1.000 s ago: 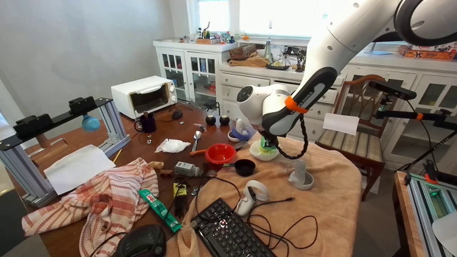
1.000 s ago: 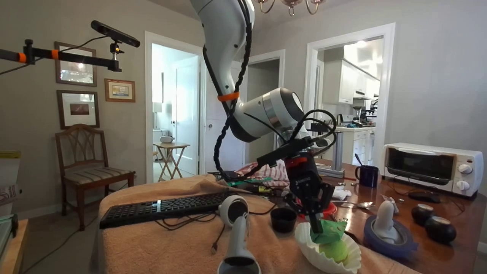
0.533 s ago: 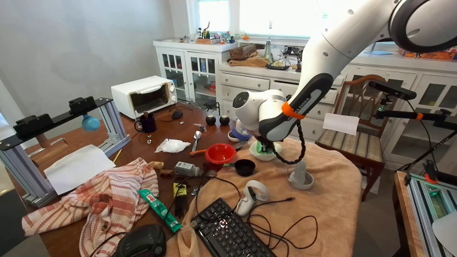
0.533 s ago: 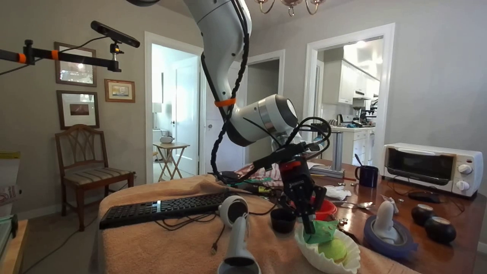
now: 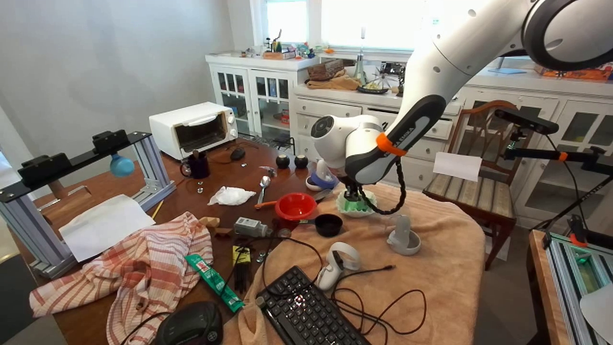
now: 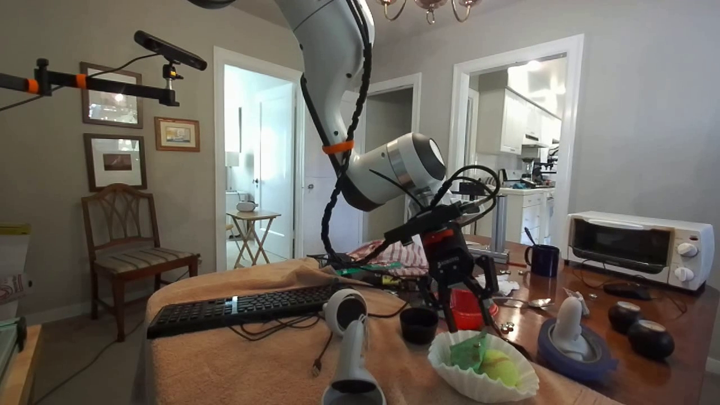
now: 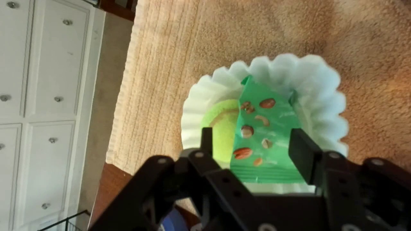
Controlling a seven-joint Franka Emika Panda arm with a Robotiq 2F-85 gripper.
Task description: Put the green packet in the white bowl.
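Towel: packet in bowl, seemingly below parted jaws.

The green packet looks glossy, the towel rough cloth, the table polished wood.

The green packet lies tilted inside the fluted white bowl.
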